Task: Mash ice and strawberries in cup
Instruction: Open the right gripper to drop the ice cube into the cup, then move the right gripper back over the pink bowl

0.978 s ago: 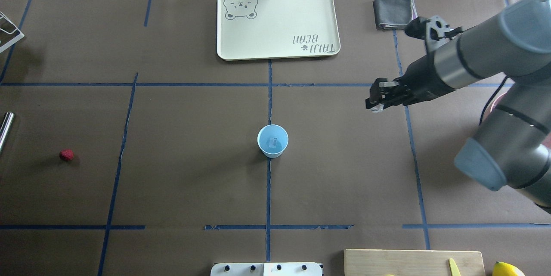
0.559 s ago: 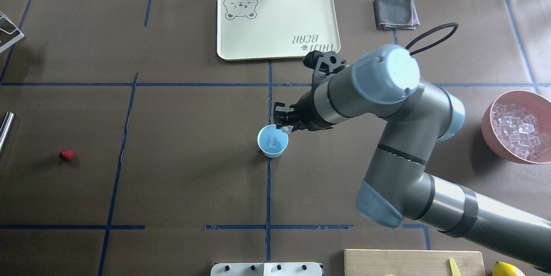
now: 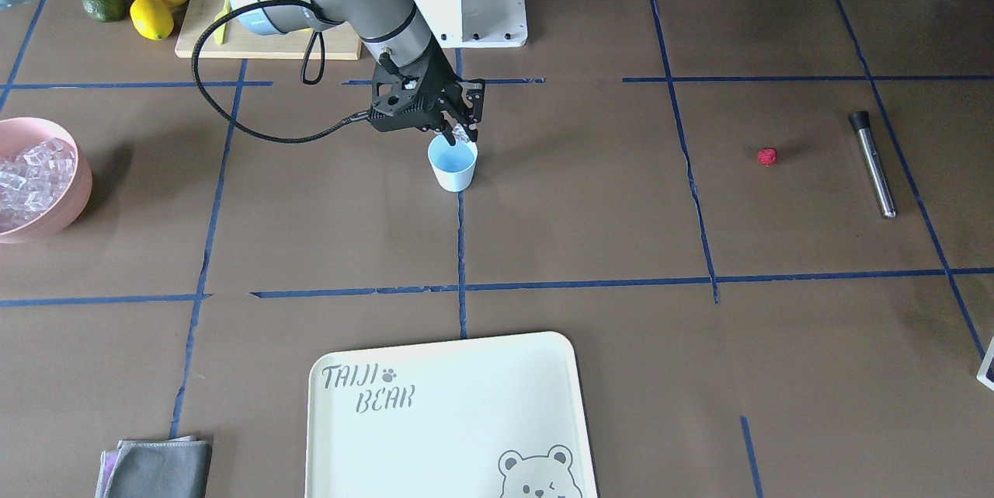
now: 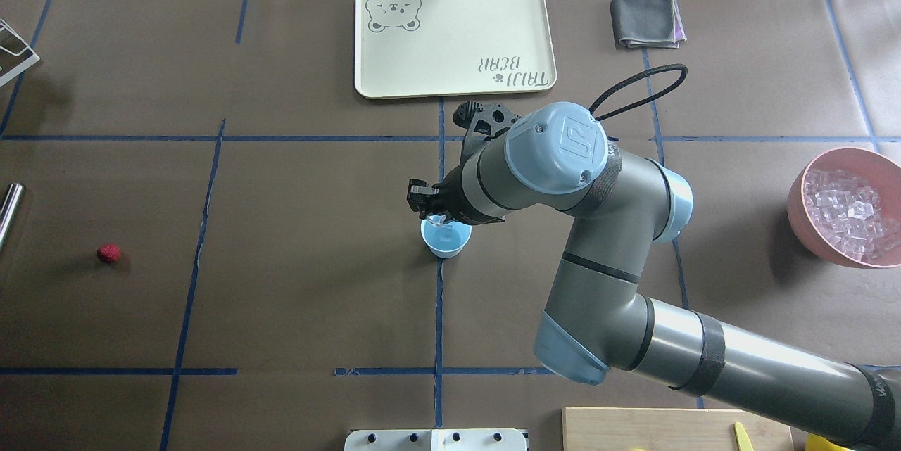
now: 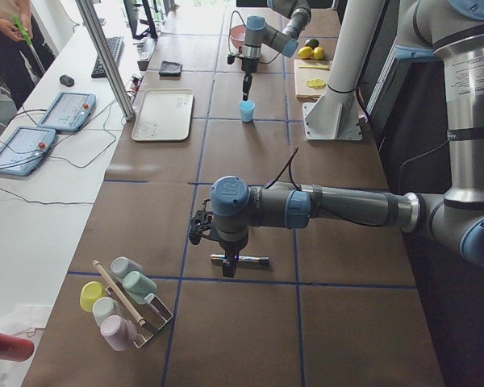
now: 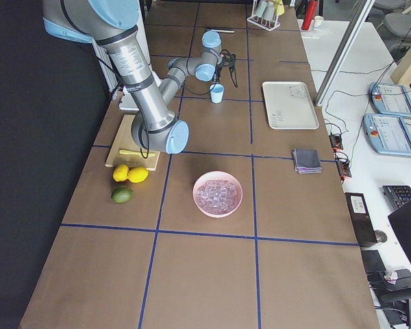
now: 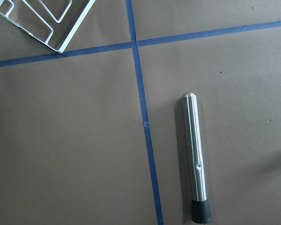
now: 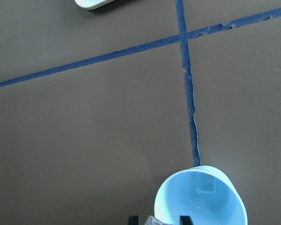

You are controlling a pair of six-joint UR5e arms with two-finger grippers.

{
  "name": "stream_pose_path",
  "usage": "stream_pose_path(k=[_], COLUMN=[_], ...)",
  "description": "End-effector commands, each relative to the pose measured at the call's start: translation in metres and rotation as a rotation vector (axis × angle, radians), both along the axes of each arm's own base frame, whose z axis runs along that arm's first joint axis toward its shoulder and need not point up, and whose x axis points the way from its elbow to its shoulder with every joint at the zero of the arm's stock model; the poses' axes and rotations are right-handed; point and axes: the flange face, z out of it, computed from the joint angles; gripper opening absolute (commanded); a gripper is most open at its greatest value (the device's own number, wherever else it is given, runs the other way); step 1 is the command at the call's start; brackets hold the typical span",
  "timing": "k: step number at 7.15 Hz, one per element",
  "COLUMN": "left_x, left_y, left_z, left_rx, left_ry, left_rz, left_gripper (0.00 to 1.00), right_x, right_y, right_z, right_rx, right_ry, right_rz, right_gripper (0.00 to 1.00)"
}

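Your right gripper [image 4: 431, 212] pinches a clear ice cube [image 8: 155, 220] just above the light blue cup [image 4: 457, 248], nearer its rim than its middle. The strawberry [image 4: 108, 252] lies well apart, nearer the left gripper [image 5: 228, 266], jaws impossible to judge, above the steel muddler [image 7: 195, 164]

Bright, even overhead light; sharp pictures
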Motion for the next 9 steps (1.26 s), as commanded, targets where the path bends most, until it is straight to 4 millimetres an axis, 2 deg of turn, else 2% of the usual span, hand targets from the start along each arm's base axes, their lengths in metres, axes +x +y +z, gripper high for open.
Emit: stream_pose_path(k=[1, 2, 3, 4, 5, 7, 8, 9], left_x=[0.000, 0.000, 0.000, 0.000, 0.000, 0.000, 0.000, 0.000], left_y=[0.001, 0.001, 0.001, 0.001, 0.001, 0.001, 0.001, 0.001], left_z=[0.001, 0.001, 0.001, 0.001, 0.001, 0.001, 0.001, 0.001], left_rx=[-0.004, -0.004, -0.004, -0.004, -0.005, -0.005, -0.005, -0.007], left_ry=[0.000, 0.000, 0.000, 0.000, 0.000, 0.000, 0.000, 0.000], left_rz=[0.000, 0.000, 0.000, 0.000, 0.000, 0.000, 0.000, 0.000], left_gripper=[1.00, 1.00, 1.00, 1.00, 1.00, 1.00, 1.00, 1.00], right_x=[-0.001, -0.002, -0.001, 0.002, 0.027, 0.101, 0.147, 0.198], right_y=[0.001, 0.002, 0.001, 0.001, -0.008, -0.030, -0.032, -0.029], right_z=[0.008, 0.011, 0.011, 0.013, 0.025, 0.070, 0.110, 0.161], right_rx=[-0.003, -0.004, -0.004, -0.006, -0.016, 0.003, 0.010, 0.032], right_ry=[0.012, 0.017, 0.017, 0.017, 0.017, 0.041, 0.077, 0.140], right_rz=[-0.001, -0.002, 0.000, 0.000, 0.014, -0.008, -0.019, -0.038], right_gripper=[0.66, 0.87, 0.98, 0.98, 0.99, 0.99, 0.98, 0.98])
